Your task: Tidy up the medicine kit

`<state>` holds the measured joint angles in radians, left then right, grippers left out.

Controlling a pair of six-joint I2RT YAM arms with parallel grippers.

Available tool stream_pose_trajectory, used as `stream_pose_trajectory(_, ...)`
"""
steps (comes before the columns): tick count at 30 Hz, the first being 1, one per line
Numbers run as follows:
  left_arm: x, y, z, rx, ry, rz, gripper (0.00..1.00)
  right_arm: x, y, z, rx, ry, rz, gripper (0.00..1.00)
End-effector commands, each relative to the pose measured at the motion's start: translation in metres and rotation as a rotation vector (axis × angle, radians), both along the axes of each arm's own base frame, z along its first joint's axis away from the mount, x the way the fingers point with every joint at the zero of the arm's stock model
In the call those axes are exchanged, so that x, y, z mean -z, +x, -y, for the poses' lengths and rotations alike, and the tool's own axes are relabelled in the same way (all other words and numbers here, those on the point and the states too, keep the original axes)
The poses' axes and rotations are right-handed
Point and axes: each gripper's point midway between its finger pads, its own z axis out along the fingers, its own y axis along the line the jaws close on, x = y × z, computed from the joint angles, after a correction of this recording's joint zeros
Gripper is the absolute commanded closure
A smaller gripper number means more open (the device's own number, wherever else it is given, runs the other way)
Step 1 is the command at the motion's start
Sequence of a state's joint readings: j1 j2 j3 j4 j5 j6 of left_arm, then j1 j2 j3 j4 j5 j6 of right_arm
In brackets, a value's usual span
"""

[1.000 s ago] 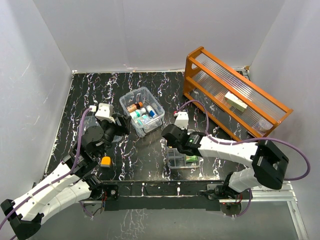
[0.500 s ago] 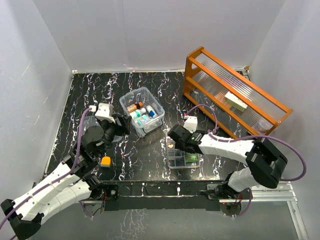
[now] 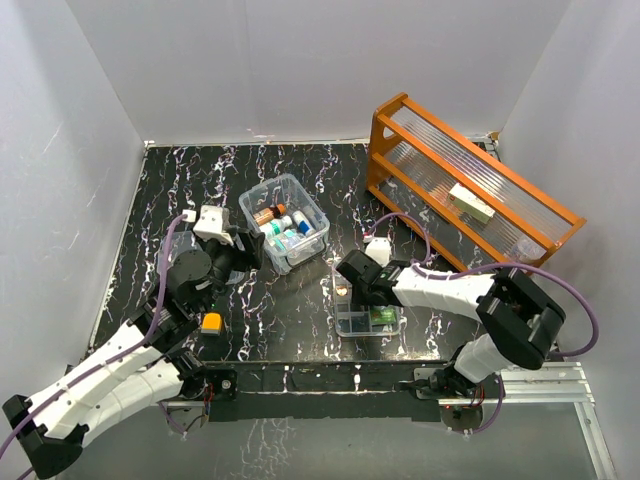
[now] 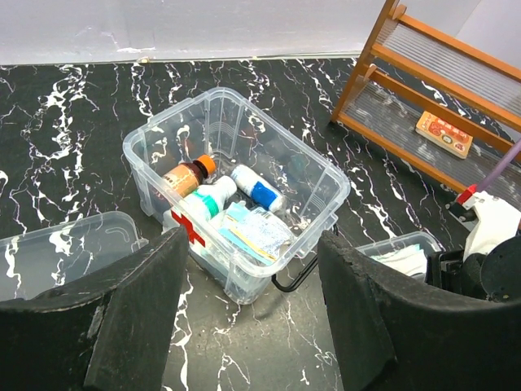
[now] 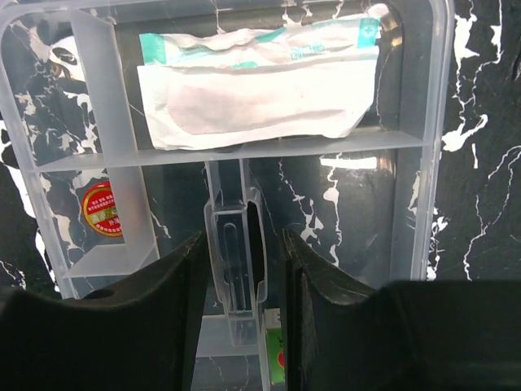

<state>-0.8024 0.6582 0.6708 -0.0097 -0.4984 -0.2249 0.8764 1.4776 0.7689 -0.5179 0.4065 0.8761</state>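
Observation:
The medicine kit's clear box (image 3: 309,200) stands open mid-table with bottles and packets inside; the left wrist view shows its wall (image 4: 146,155), red cross (image 4: 189,230) and black handle (image 4: 293,281). Its clear lid (image 4: 57,252) lies to the left. My left gripper (image 3: 243,256) (image 4: 251,240) hangs open just short of the box, holding nothing. The compartment tray (image 3: 340,322) (image 5: 435,163) sits near the front edge with a gauze packet (image 5: 260,90) in it. My right gripper (image 3: 348,292) (image 5: 242,240) straddles the tray's central clear handle (image 5: 236,261), with a small gap on the right side.
An orange wooden rack (image 3: 470,190) (image 4: 440,90) stands at the back right with a small carton (image 3: 470,205) on its shelf. A green item (image 5: 277,358) and a round red label (image 5: 102,210) show in the tray. White walls ring the table.
My right gripper has shifted slightly right over the tray and its jaws have narrowed around the handle. The left arm has barely moved.

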Motion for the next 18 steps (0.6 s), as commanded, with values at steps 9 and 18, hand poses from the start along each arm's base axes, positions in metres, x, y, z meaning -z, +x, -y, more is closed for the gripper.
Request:
stream_pose_trajectory(9,0.021,0.013,-0.007,-0.130,0.041,-0.123,0.31,0.004,0.009,0.008,-0.038,-0.059,0.027,0.87)
stream_pose_trajectory(18,0.080,0.046,-0.024,-0.244,-0.052,-0.504,0.22,-0.020,0.010,0.006,-0.056,-0.027,0.050,0.89)
